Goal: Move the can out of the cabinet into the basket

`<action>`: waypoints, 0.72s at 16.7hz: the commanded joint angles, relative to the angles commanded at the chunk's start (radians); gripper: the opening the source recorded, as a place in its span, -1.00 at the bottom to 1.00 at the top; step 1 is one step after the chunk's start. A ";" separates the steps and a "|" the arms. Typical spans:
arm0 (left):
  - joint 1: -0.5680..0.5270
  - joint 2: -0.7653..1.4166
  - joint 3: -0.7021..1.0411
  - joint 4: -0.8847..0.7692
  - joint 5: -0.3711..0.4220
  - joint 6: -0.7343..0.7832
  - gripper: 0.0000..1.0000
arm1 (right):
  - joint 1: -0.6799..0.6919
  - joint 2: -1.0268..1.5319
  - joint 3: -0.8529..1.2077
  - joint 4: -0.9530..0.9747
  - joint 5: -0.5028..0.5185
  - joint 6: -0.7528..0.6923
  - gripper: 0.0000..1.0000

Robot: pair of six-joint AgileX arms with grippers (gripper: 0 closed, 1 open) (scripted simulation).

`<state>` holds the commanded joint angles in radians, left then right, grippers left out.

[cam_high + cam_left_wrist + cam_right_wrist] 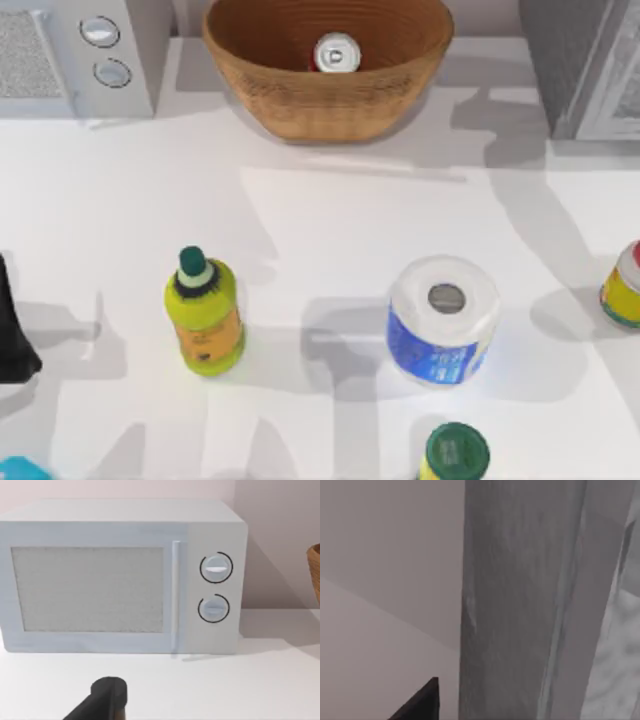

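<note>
matte black all over, chunky blocky left arm (14, 335) casing, rounded stubby left gripper (107, 697) tip, plain sharp-edged wedge for the right gripper (420, 704), totally unmarked.

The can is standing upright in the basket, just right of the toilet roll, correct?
Not quite. The top view shows the can upright in the basket, but the toilet roll sits apart, nearer the front of the table, not beside it.

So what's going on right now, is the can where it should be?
Can upright inside the basket, out of the cabinet. Left arm parked at table's left edge, facing the microwave. Right end effector close by the cabinet. Nothing in the way.
</note>
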<state>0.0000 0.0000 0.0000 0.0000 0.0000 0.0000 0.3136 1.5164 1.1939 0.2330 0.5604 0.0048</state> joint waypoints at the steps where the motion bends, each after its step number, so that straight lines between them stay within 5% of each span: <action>1: 0.000 0.000 0.000 0.000 0.000 0.000 1.00 | -0.032 -0.131 -0.101 -0.022 -0.025 -0.001 1.00; 12: 0.000 0.000 0.000 0.000 0.000 0.000 1.00 | -0.283 -1.332 -1.042 -0.207 -0.439 -0.006 1.00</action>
<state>0.0000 0.0000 0.0000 0.0000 0.0000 0.0000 0.0304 0.1847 0.1518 0.0262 0.1210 -0.0012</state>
